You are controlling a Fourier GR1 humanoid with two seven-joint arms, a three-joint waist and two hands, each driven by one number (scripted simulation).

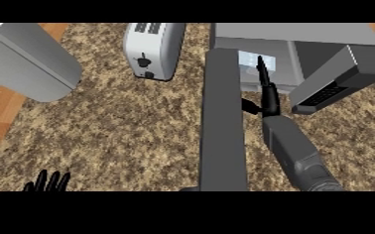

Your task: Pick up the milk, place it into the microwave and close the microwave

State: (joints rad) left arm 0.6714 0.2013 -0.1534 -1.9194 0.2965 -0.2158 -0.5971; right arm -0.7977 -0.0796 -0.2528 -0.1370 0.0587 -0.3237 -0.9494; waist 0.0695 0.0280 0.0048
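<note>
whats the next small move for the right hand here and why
Probably draw the black right hand back out of the grey microwave. The white milk carton seems to sit inside already, with the hand's straight fingers by it, and the tall grey door stands open beside the forearm; it cannot swing shut until the arm is clear.

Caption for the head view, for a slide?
Right hand extends straight-fingered to the milk at the microwave, its door standing open; left hand rests at the lower-left edge.
</note>
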